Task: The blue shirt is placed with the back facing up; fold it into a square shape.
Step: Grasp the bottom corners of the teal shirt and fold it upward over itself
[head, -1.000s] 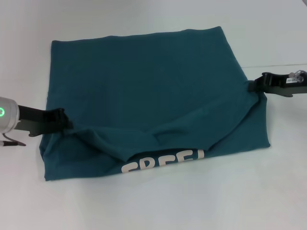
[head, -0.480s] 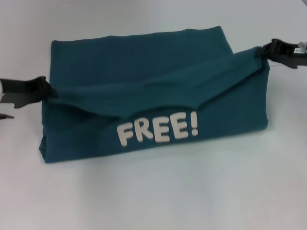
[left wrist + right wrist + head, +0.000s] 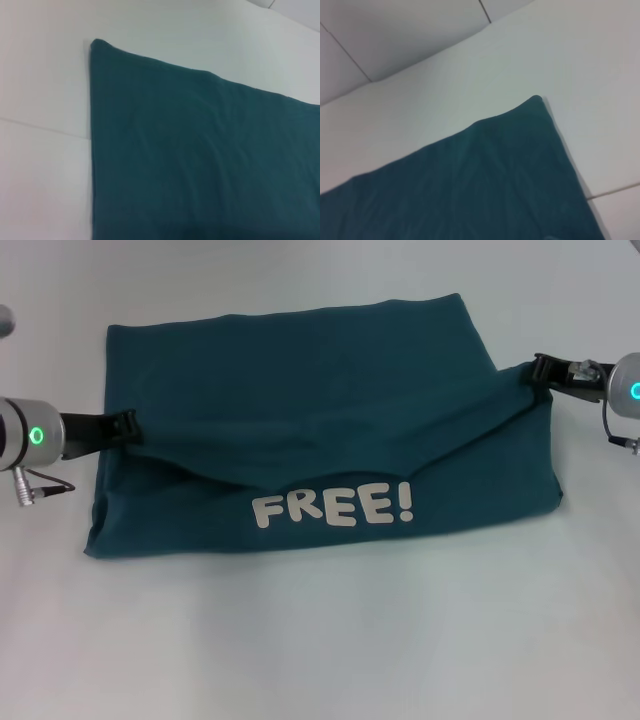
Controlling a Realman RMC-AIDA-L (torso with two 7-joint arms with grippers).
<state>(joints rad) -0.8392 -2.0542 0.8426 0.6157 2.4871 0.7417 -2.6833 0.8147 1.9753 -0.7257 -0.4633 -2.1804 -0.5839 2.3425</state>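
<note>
The blue shirt lies spread on the white table, its near portion lifted and turned over so the white "FREE!" lettering faces up. The left gripper pinches the cloth at the shirt's left edge; the right gripper pinches it at the right edge. Both wrist views show only smooth teal cloth and table.
</note>
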